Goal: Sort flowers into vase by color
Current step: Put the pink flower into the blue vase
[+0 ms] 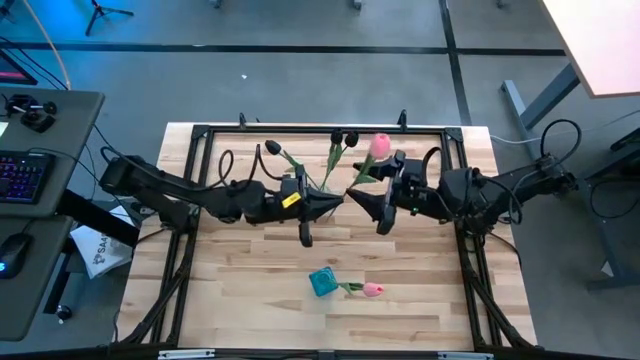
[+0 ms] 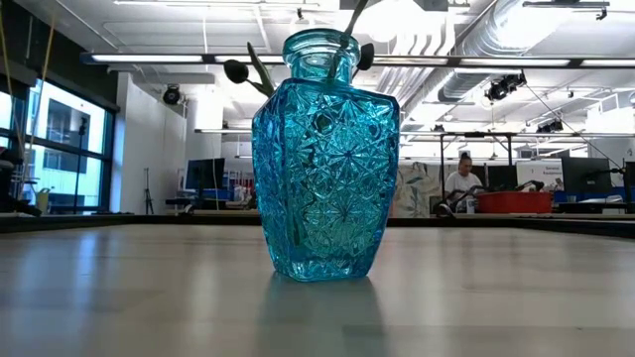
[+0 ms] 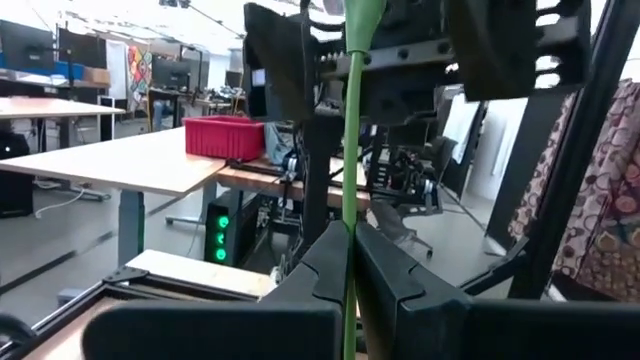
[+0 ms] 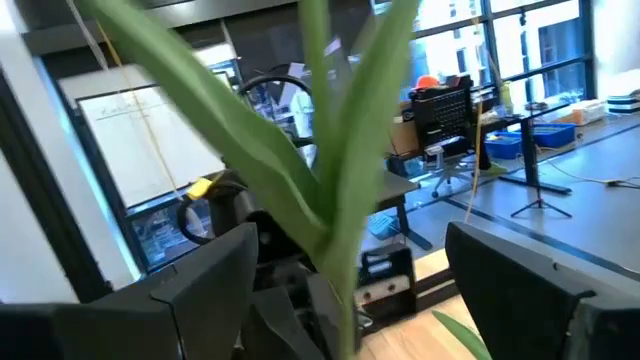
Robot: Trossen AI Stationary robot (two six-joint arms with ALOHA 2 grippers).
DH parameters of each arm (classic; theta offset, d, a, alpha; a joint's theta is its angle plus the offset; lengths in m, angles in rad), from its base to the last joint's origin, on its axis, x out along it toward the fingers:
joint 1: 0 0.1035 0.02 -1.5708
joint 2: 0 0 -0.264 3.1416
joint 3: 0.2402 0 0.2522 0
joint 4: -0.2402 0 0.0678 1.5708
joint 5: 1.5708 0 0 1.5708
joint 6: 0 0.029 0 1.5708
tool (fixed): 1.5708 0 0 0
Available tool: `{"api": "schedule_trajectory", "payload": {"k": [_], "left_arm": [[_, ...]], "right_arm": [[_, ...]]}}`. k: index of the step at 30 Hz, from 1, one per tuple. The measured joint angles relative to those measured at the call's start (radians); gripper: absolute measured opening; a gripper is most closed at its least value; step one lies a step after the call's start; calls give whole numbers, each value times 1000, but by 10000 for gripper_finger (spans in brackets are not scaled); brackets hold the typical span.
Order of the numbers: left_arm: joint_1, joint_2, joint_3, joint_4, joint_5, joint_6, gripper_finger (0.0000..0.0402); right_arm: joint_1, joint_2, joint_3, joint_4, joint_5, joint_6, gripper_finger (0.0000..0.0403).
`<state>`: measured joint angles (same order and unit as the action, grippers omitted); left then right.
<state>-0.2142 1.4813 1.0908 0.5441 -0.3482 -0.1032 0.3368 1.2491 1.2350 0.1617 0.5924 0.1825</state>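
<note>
Above the table's middle my left gripper [image 1: 333,198] [image 3: 350,242] is shut on a single pink tulip. Its stem runs toward the far edge, ending in one pink head; the three dark heads [image 1: 270,148] [image 1: 337,135] [image 1: 352,138] near it are not held. Facing it from the right, my right gripper [image 1: 358,196] [image 4: 350,245] is open; its fingers stand wide on either side of the green leaves [image 4: 330,180] without touching. Near the table's front edge a blue glass vase [image 1: 322,282] [image 2: 325,159] stands upright. A pink tulip [image 1: 372,290] sticks into its neck and leans right. My left gripper pinches a green stem [image 3: 350,215] between its two fingers, coming level from the table's left. The stem runs across the fingers and rises upright past them. This one tulip is lifted clear of the table, head slanting toward the far edge. Only one stem is pinched.
A black frame [image 1: 200,135] runs around the wooden tabletop [image 1: 250,290]. Bare wood lies on both sides of the vase. Left of the table are a desk with a keyboard [image 1: 22,175] and a mouse. Beyond the table, a person sits by a red bin [image 2: 514,201].
</note>
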Motion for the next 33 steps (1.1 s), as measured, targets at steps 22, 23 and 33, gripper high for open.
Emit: {"api": "schedule_trajectory", "payload": {"k": [22,23,33], "left_arm": [[0,-6,2,-6,-38,31,6],[0,-11,2,-23,-47,42,10],[-24,-195,1,-600,-201,-15,93]], "right_arm": [[-1,-23,0,-17,50,-56,19],[-1,-30,0,-26,51,-56,20],[72,-176,2,-241,92,-40,4]]}}
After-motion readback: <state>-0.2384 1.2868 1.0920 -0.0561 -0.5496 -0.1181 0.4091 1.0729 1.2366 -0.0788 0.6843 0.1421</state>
